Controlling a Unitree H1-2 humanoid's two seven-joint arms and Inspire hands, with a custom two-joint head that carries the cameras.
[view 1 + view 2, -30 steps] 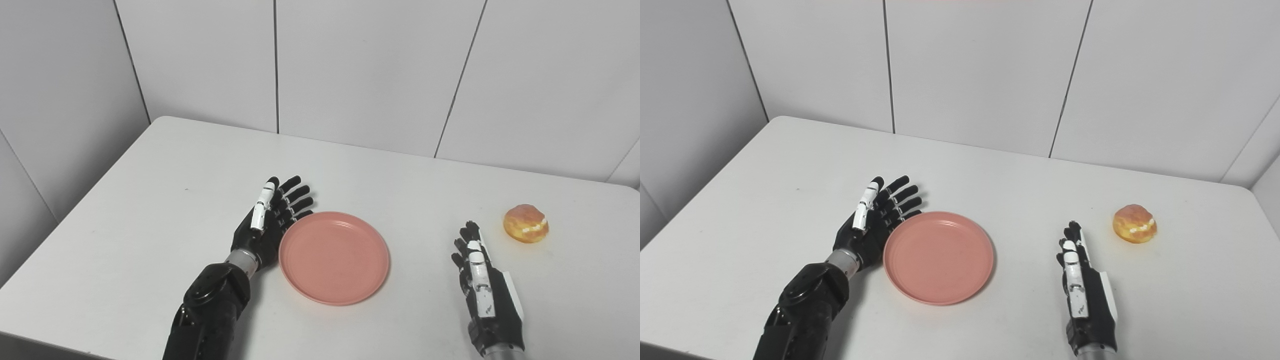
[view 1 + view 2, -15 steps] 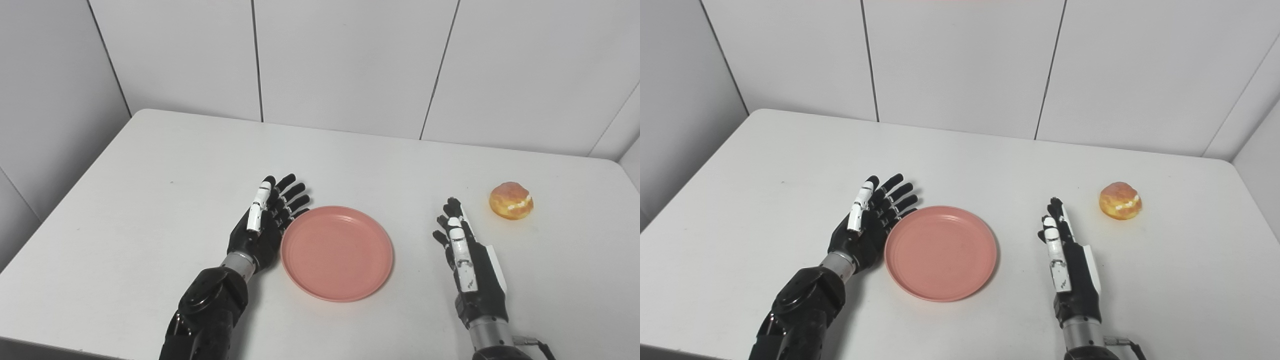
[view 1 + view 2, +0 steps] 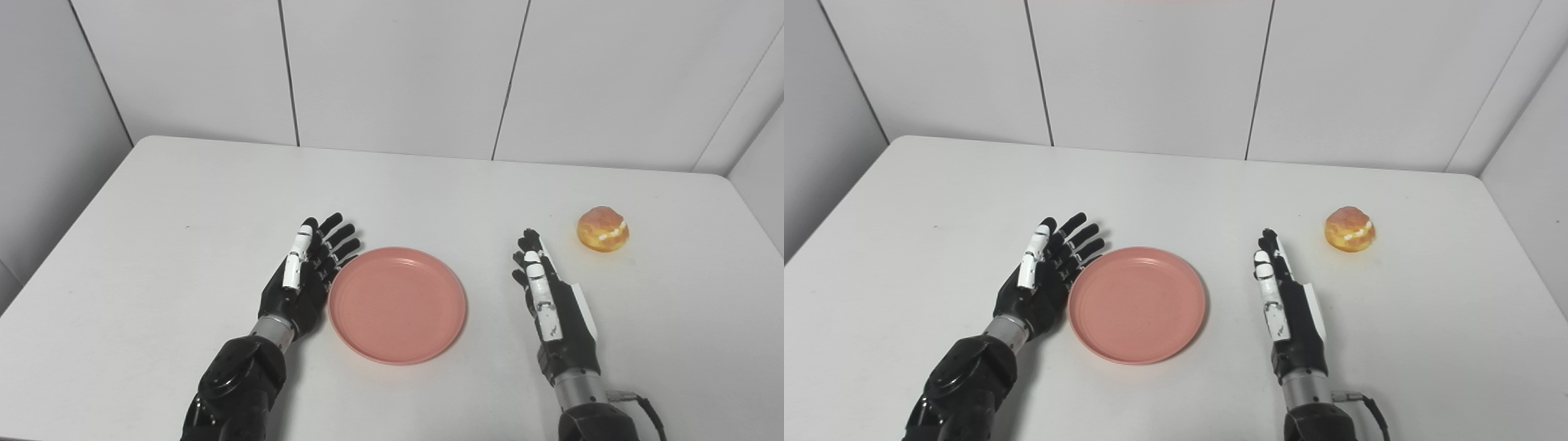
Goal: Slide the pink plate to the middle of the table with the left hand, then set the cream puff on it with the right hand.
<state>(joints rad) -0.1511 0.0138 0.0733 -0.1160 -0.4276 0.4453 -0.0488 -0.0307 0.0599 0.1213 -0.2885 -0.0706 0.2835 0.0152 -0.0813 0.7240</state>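
A round pink plate (image 3: 397,303) lies flat near the middle of the white table (image 3: 184,202), with nothing on it. My left hand (image 3: 306,275) stands open on its edge right against the plate's left rim, fingers spread and pointing away from me. My right hand (image 3: 551,300) is open too, fingers straight, resting to the right of the plate and apart from it. The cream puff (image 3: 603,228), golden with a white cream line, sits on the table beyond and to the right of the right hand, untouched.
White panelled walls (image 3: 398,73) close off the table's far side and both ends. The table's right edge (image 3: 756,214) runs close to the cream puff.
The camera has swung, shifting the whole picture. My right hand has stayed in place, its wrist now showing. The left hand still rests against the plate's left rim.
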